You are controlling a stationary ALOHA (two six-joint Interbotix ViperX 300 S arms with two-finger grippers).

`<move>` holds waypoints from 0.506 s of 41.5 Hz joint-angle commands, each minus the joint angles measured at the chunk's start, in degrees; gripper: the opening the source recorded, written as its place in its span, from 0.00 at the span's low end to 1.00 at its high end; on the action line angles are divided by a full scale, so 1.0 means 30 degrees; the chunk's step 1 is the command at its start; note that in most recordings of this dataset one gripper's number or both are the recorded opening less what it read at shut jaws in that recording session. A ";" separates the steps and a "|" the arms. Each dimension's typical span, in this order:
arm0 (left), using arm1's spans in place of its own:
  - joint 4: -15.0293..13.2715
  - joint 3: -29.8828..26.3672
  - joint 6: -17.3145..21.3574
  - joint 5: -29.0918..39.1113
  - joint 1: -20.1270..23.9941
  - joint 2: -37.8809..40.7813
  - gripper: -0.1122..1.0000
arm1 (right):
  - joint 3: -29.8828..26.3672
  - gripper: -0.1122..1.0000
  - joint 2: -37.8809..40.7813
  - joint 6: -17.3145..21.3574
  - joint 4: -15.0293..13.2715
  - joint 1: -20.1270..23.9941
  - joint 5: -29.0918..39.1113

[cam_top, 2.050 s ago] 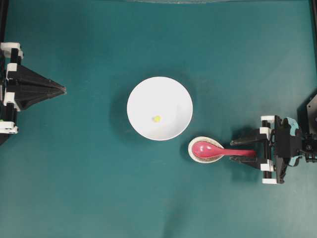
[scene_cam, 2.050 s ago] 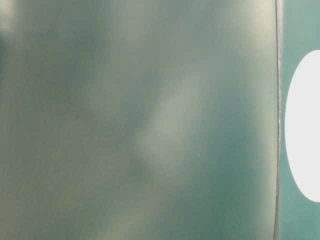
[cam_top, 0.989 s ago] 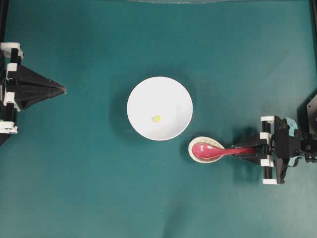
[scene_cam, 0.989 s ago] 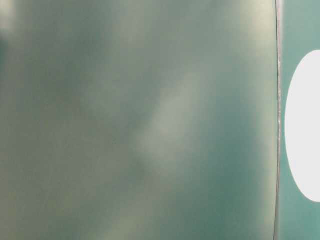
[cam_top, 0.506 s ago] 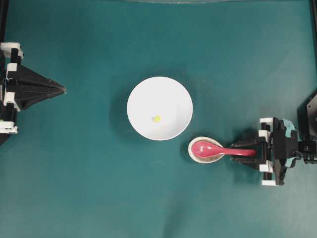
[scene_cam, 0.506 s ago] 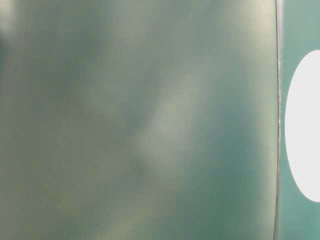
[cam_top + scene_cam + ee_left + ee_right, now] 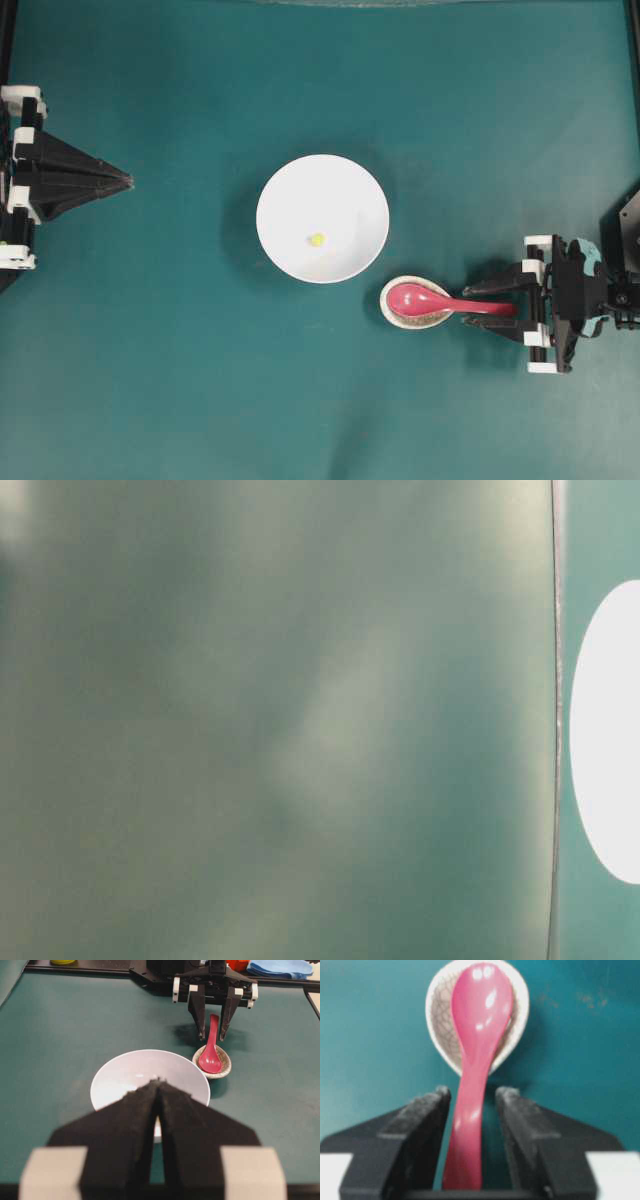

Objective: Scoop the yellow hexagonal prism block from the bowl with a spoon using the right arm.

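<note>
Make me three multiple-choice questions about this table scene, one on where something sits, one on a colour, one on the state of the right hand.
1. Where does the spoon's scoop rest?
A. in the white bowl
B. in the small speckled dish
C. on the bare table

2. What colour is the block in the bowl?
A. yellow
B. blue
C. red

3. How is the right hand?
A. shut on the spoon
B. open, fingers either side of the handle
C. above the bowl

Answers:
B: the spoon lies in the speckled dish.
A: the block in the bowl is yellow.
B: the right hand shows gaps beside the handle.
</note>
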 commanded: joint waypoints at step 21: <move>0.0029 -0.0381 0.0029 -0.0117 0.0029 0.0176 0.11 | -0.0117 0.50 -0.0176 -0.0029 -0.0029 -0.0381 -0.0352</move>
